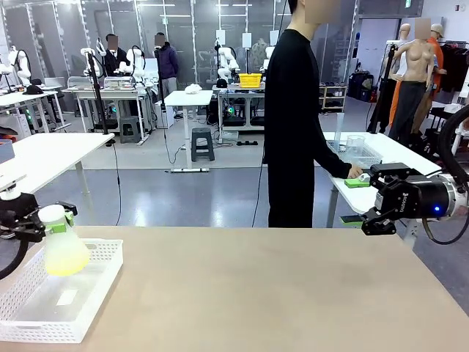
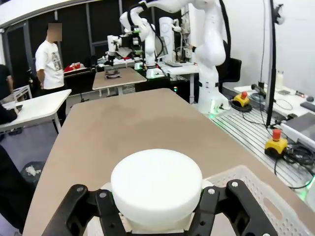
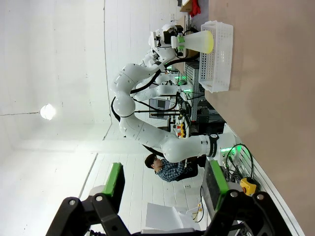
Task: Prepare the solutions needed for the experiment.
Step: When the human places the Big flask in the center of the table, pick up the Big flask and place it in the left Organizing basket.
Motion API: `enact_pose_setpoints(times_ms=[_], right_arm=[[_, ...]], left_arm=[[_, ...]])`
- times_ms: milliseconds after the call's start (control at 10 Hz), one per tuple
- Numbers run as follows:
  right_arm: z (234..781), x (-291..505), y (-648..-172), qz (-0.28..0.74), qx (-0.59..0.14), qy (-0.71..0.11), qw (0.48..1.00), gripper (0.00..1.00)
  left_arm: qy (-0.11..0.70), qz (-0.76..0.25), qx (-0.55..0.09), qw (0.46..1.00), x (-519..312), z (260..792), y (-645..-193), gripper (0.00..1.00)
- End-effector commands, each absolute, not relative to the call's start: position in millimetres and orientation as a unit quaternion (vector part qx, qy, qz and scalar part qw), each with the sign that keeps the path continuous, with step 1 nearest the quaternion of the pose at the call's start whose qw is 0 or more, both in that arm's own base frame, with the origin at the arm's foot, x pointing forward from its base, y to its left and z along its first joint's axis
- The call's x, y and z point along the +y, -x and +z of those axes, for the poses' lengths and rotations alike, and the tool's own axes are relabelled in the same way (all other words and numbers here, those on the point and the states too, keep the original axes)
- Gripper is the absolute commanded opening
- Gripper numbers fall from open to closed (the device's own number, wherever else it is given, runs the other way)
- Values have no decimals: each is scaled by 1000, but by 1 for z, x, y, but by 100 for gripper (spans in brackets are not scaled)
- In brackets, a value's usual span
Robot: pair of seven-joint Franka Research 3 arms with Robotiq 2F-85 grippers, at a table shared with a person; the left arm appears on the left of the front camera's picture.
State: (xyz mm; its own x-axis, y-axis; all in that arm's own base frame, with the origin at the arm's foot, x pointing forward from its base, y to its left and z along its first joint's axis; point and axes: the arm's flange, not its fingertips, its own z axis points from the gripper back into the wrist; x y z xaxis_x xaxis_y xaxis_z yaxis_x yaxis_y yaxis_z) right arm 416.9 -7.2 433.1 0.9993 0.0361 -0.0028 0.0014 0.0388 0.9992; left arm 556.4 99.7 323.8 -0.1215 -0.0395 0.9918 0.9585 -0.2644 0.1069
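Fingers of our left gripper (image 1: 45, 222) clenched the neck of the frosted plastic conical flask of pale yellow-green solution (image 1: 63, 251), above the white perforated plastic basket (image 1: 86, 297). Our right gripper (image 1: 370, 220) hung released. Next, we judged: carry it onto the worktop (image 1: 256, 293).

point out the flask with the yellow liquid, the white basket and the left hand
frosted plastic conical flask of pale yellow-green liquid (image 1: 64, 253): front view, on its lower body.
white perforated plastic basket (image 1: 99, 292): front view, on its right wall.
left hand (image 1: 48, 220): front view, between fingertips at the flask's neck.
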Motion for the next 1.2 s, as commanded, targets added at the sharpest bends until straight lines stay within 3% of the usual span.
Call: enact_pose_setpoints(times_ms=[0,1100], right_arm=[[435,-7,-418,14,12,-697,717,85],[435,-7,-418,14,12,-697,717,85]], left_arm=[[513,-622,-456,377,91,316,-545,5],[526,-616,-416,413,82,269,-554,5]])
